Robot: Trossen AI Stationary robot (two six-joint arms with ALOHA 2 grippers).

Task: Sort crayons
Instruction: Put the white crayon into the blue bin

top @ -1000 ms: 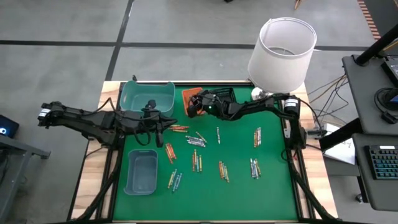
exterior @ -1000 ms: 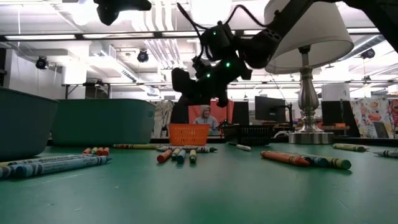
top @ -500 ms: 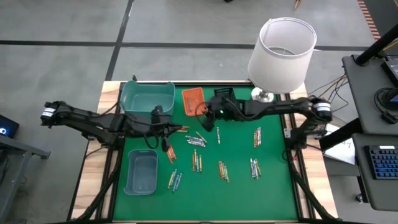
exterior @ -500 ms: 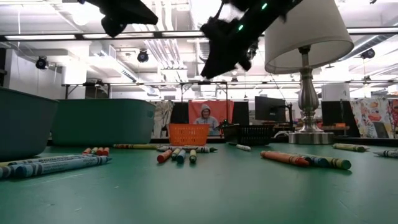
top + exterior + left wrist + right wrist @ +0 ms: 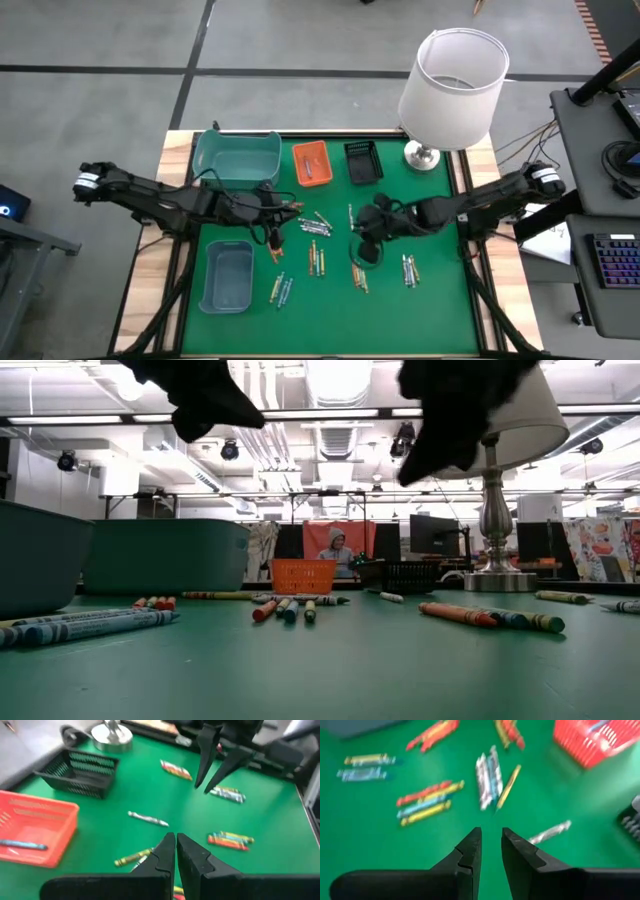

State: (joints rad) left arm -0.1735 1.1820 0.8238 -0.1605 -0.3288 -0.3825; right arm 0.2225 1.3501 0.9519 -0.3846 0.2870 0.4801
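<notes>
- Green matting covers the bench point(image 5: 440, 300), with wooden edges showing along both sides; a white-shaded lamp point(image 5: 452, 85) stands at the far right corner.
- Along the far edge we see a large teal tray point(image 5: 237, 155), an orange tray point(image 5: 310, 163) with one crayon lying in it, and a black tray point(image 5: 362, 161); a smaller teal tray point(image 5: 227, 275) sits near the front left.
- We find the crayons point(image 5: 316, 258) scattered in small clusters across the middle of the mat, all lying flat outside the teal and black trays.
- Our left hand point(image 5: 270, 235) hovers over the mat between the two teal trays, its fingers point(image 5: 162, 857) pressed together and empty.
- Our right hand point(image 5: 367, 243) hangs above the crayon clusters at centre, fingers point(image 5: 467, 852) parted by a narrow gap with nothing between them.
- Beyond the bench, the low view shows a person point(image 5: 334, 547) seated before a red backdrop.
</notes>
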